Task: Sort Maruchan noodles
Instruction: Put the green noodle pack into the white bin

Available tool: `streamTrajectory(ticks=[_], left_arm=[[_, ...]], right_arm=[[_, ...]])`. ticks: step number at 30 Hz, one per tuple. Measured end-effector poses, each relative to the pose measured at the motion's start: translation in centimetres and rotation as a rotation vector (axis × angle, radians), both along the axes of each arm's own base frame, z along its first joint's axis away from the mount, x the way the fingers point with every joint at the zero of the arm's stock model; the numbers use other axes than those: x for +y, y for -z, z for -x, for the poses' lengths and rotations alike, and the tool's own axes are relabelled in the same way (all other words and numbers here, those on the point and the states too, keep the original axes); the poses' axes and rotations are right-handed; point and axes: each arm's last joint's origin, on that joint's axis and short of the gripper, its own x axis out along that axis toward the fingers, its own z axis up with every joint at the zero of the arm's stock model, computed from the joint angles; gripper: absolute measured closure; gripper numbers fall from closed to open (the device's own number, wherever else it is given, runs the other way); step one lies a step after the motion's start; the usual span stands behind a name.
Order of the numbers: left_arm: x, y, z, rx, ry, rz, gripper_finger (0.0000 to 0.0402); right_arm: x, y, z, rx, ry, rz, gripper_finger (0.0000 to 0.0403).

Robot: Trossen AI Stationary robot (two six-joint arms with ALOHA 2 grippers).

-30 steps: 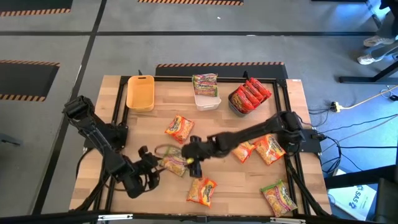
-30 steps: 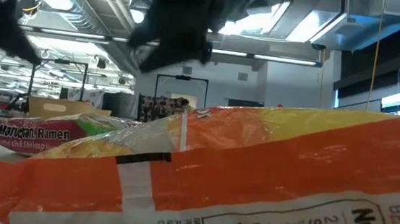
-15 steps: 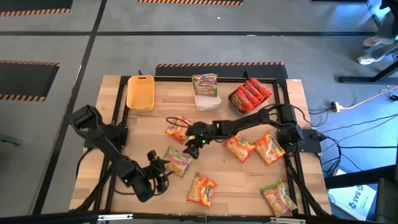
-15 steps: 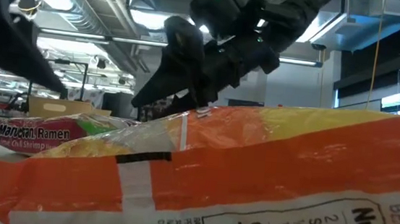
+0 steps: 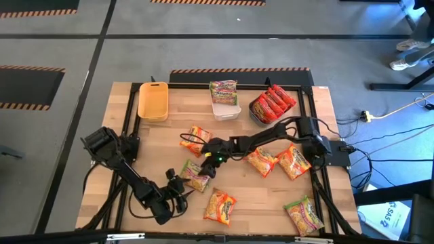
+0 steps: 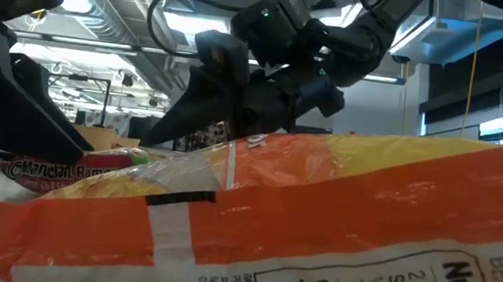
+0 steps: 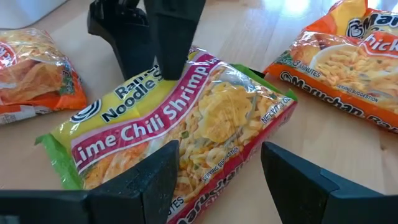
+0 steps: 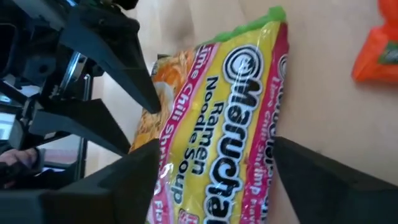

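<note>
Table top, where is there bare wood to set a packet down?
Free patches: between the yellow bin and the left arm; the front right, between the orange packet and the corner packet. Crowded: mid-table, where the left gripper and right gripper flank the Lime Chili Shrimp packet.

The packet (image 7: 180, 124) between the two claws is yellow with a green edge, a pink band lettered in white and blue lettering above it. Most other loose packets, such as one near the front edge (image 5: 220, 206), are orange. Red packets fill the dark grey bin (image 5: 255, 117). The yellow bin (image 5: 153, 102) and white bin (image 5: 226, 111) stand on a pale wood table (image 5: 163, 135) framed in black.
</note>
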Motion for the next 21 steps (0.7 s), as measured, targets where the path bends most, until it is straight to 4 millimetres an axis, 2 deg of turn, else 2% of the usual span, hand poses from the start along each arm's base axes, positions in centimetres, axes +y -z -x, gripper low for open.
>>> streamTrajectory(ticks=[4, 7, 13, 21], left_arm=[[0.0, 0.0, 0.0, 0.0, 0.003, -0.007, 0.0179], [0.1, 0.0, 0.0, -0.006, -0.002, -0.015, 0.0179], [0.3, 0.1, -0.1, -0.002, 0.006, -0.064, 0.0179], [1.0, 0.0, -1.0, 0.023, 0.015, -0.128, 0.0179]], right_arm=[[0.0, 0.1, 0.1, 0.02, 0.014, -0.011, 0.0061], [0.0, 0.1, 0.0, 0.031, 0.032, -0.035, 0.0044], [0.6, 0.6, -0.1, 0.059, 0.044, -0.092, 0.0041], [2.0, 0.0, -0.6, 0.061, 0.022, -0.111, 0.004]])
